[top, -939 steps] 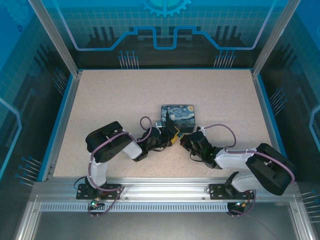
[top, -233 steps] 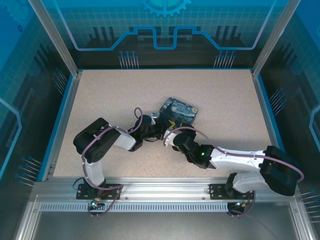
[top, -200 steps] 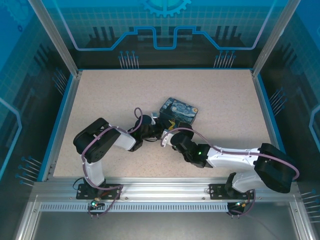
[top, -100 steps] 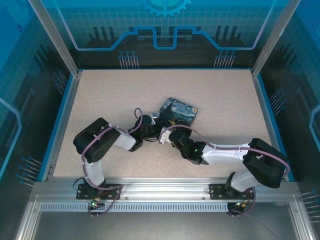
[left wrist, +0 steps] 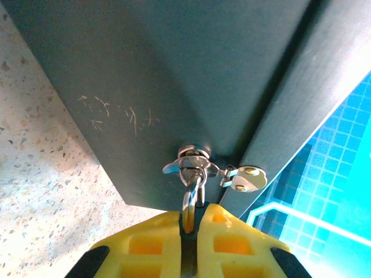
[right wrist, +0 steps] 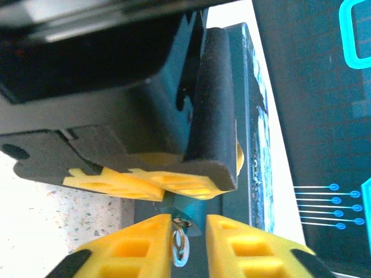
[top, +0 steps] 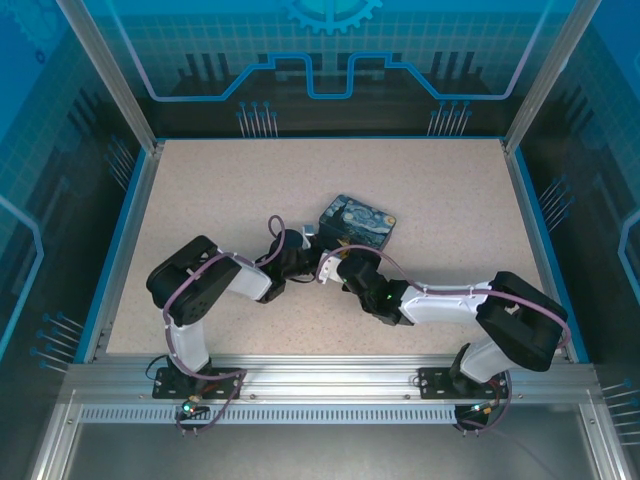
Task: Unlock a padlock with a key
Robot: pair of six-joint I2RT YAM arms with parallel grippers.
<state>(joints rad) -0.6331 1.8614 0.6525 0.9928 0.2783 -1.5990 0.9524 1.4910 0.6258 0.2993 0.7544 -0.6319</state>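
Left gripper (left wrist: 194, 213) has its fingers closed tight on a silver loop hanging off the tin (top: 362, 222) clasp. I read the loop as the padlock (left wrist: 194, 186) shackle, body hidden. Right gripper (right wrist: 188, 223) is right up against the left fingers, jaws slightly apart, with a small metal ring between them, likely the key (right wrist: 181, 246). Can't tell if it's actually gripped. Step looks like gripping and turning the key, already in the lock: hold left rigid, close on the key, twist only once gripped. The grip on the key is the risk.
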